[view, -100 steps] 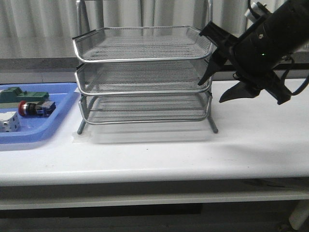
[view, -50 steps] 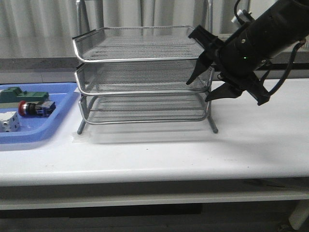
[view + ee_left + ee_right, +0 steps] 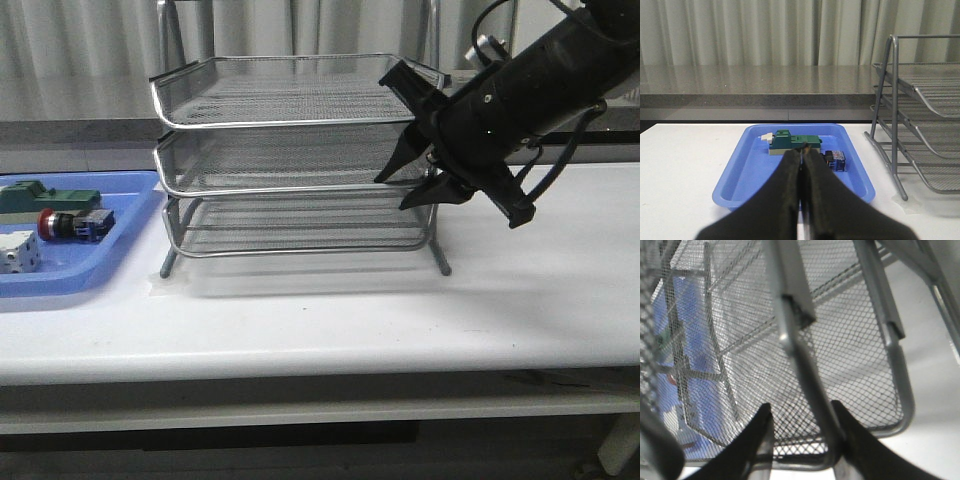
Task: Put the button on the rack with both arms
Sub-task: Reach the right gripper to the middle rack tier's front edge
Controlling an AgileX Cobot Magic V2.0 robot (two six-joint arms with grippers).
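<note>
No legible writing appears. The right gripper [image 3: 398,191], jaws apart, straddles the right front rim of the middle tier of the rack [image 3: 295,150]. The left gripper [image 3: 802,150], fingers together, is held level, well short of the blue tray [image 3: 120,255]. The button [image 3: 74,224] lies in that tray, well beyond the left fingertips; bare table [image 3: 330,320] lies before the rack.

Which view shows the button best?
The front view: the button lies in the blue tray, red head and blue block both clear. In the left wrist view the shut left gripper hides only the end of its red head. The right wrist view shows mainly the rack's mesh and bars.
</note>
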